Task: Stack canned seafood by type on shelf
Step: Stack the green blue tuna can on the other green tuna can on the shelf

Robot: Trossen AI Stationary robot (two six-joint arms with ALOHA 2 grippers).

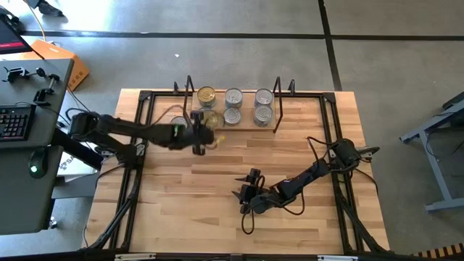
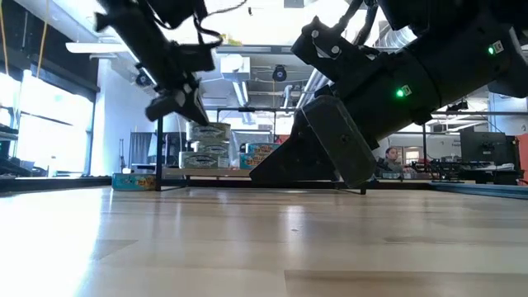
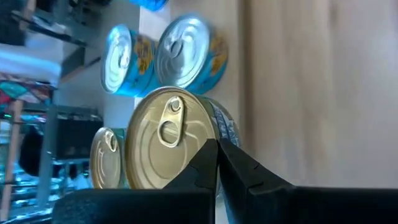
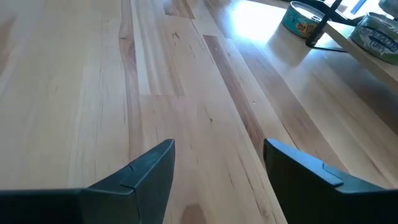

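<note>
The low wooden shelf (image 1: 246, 127) stands at the table's far side, with black wire uprights at both ends. Several silver-lidded tins (image 1: 233, 97) and a gold-lidded tin (image 1: 206, 94) sit on it. My left gripper (image 1: 199, 135) is at the shelf's left end, shut beside another gold-lidded tin (image 3: 163, 140). In the low view this tin (image 2: 208, 130) sits level atop a stack of two others. My right gripper (image 1: 250, 192) hangs open low over bare table near the middle; in its wrist view only wood lies between its fingers (image 4: 217, 168). My left gripper is at the gold-lidded tin's rim (image 3: 214, 134): its fingers are shut against each other, with none of the tin between them. The fingers come slanting from above on the near side. The tin stays level; whether it rests on the tin below, I cannot tell.
One tin (image 1: 179, 123) stands on the table just left of the shelf's left upright (image 1: 190, 90). A desk with a keyboard (image 1: 14, 119) lies beyond the table's left edge. The near half of the wooden tabletop (image 1: 188, 210) is bare. A person (image 2: 392, 157) sits far behind.
</note>
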